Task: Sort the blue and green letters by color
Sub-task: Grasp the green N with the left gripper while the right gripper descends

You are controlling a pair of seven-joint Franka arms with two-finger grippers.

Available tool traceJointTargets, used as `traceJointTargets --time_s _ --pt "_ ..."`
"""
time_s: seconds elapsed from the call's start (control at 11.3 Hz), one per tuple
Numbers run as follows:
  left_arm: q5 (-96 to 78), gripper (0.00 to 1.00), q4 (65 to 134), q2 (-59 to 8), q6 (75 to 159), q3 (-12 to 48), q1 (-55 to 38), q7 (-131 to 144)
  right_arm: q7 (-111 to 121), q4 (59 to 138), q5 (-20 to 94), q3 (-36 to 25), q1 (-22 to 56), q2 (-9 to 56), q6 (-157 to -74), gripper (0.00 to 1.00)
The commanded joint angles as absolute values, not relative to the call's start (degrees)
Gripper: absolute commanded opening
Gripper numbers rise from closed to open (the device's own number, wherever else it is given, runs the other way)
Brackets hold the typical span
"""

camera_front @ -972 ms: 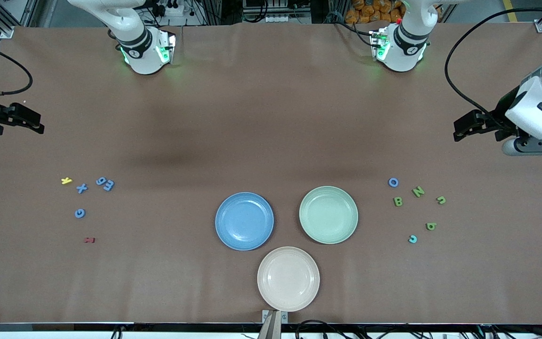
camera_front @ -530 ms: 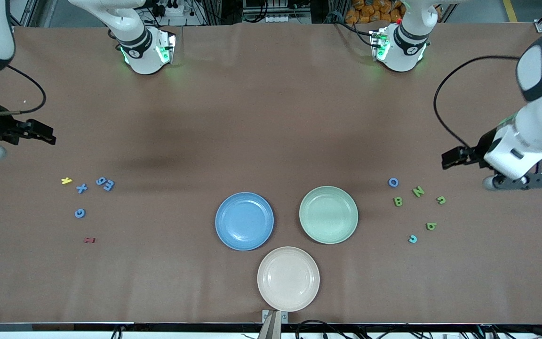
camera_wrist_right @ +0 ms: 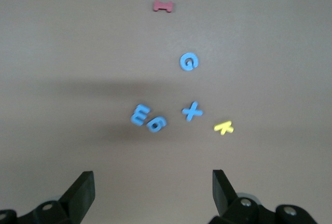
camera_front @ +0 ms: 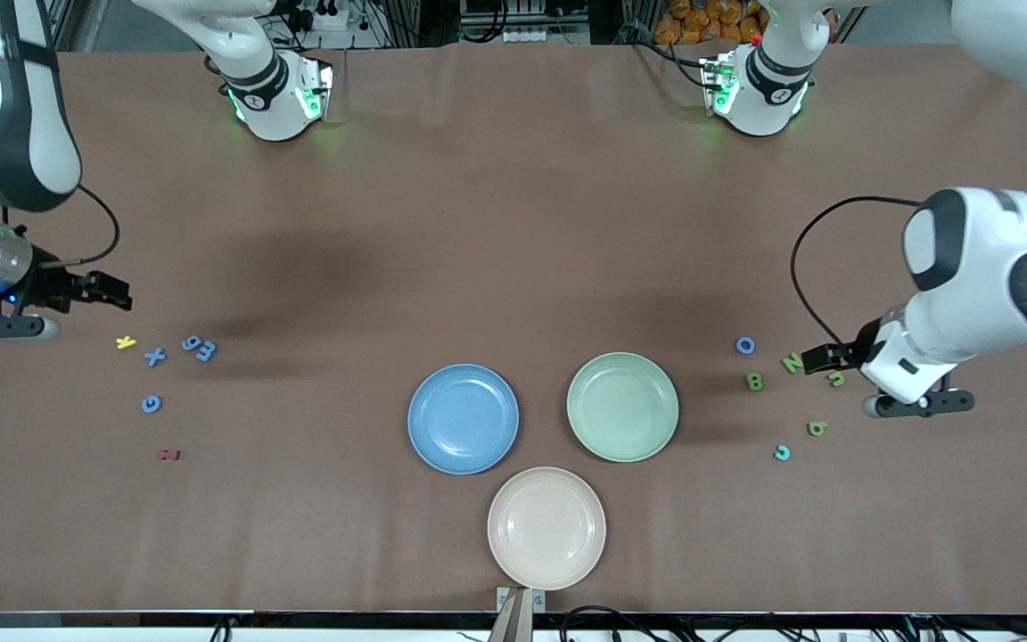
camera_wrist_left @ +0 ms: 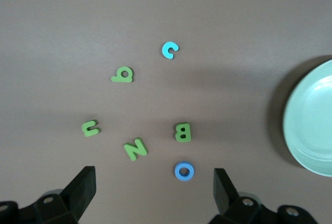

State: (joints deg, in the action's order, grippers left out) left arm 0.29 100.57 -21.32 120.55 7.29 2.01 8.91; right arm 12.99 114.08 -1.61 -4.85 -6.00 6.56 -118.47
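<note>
1. The table (camera_front: 513, 223) was covered in plain brown, with both arms reaching out over its ends.
2. Three plates sat near the middle: a blue plate (camera_front: 463, 418), a green plate (camera_front: 622, 407) beside it, and a cream plate (camera_front: 546, 528) nearest the front camera.
3. The left gripper (camera_wrist_left: 154, 193) hung with its fingers spread wide and empty above the letters at the left arm's end of the table.
4. The right gripper (camera_wrist_right: 153, 195) hung likewise open and empty above the table near the group at the right arm's end.
5. At the left arm's end lay the green letters (camera_front: 754, 382), four of them, B, N and two smaller ones, with a blue ring (camera_front: 745, 345) and a pale blue c (camera_front: 782, 453) among them.
6. At the right arm's end lay the blue letters (camera_front: 199, 347), an E touching a 9, then an X and a G apart.
7. A yellow letter (camera_front: 126, 342) lay beside the X, and a dark red letter (camera_front: 169, 455) lay nearest the front camera.
</note>
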Motion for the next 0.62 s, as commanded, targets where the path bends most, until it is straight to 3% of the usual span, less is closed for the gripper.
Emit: traceJointTargets --time_s 0.0,0.44,0.53 --pt "1.1 1.00 109.7 -21.6 131.5 7.3 3.2 8.0 16.3 112.7 -2.3 -4.2 -7.9 13.8 -125.7 1.00" --pt "1.0 1.00 112.1 -26.3 137.8 5.4 4.9 13.2 24.2 99.7 -1.7 -4.1 -8.8 28.6 -126.8 1.00" --pt "1.1 1.00 112.1 -27.7 138.9 5.4 4.7 17.4 26.1 98.7 -1.7 -4.0 -10.0 29.2 -126.6 1.00"
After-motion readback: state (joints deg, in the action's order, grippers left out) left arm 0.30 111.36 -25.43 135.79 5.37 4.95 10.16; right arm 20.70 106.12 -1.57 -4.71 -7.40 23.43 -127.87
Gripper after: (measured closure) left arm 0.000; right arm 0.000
